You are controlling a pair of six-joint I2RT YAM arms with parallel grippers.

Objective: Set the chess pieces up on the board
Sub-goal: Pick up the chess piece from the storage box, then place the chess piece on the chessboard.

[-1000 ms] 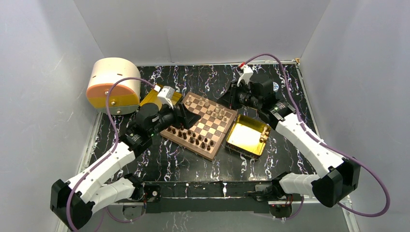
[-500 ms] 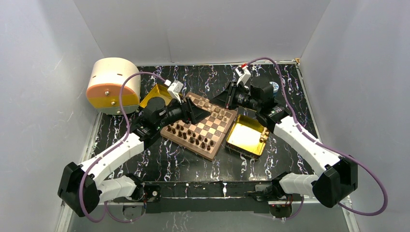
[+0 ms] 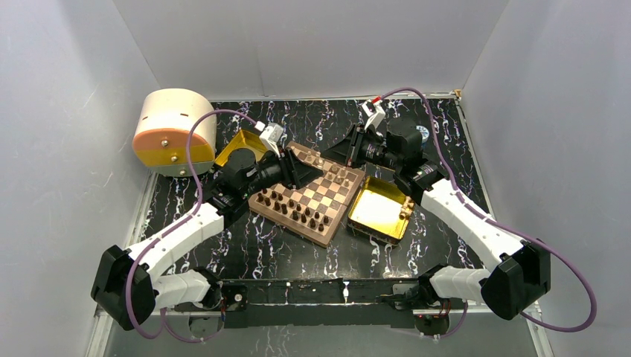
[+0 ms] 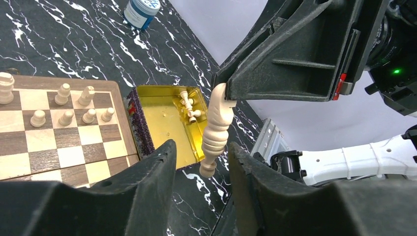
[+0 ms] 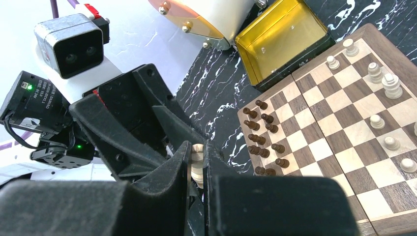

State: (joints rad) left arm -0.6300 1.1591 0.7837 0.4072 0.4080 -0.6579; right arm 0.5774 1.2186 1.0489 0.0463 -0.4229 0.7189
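Your left end effector (image 4: 201, 147) has swung in, part-open astride the tan piece (image 4: 217, 129) your right end effector (image 5: 196, 152) pinches; dark chessmen (image 5: 268, 118) look set, tan chessmen (image 4: 186, 101) wait in the gold tray (image 4: 164, 125).

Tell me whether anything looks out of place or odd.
One pale chess piece hangs in mid-air, pinched at its top by the right hand, its base between the parted fingers of the left hand. The board sits skewed to the edges of the table.
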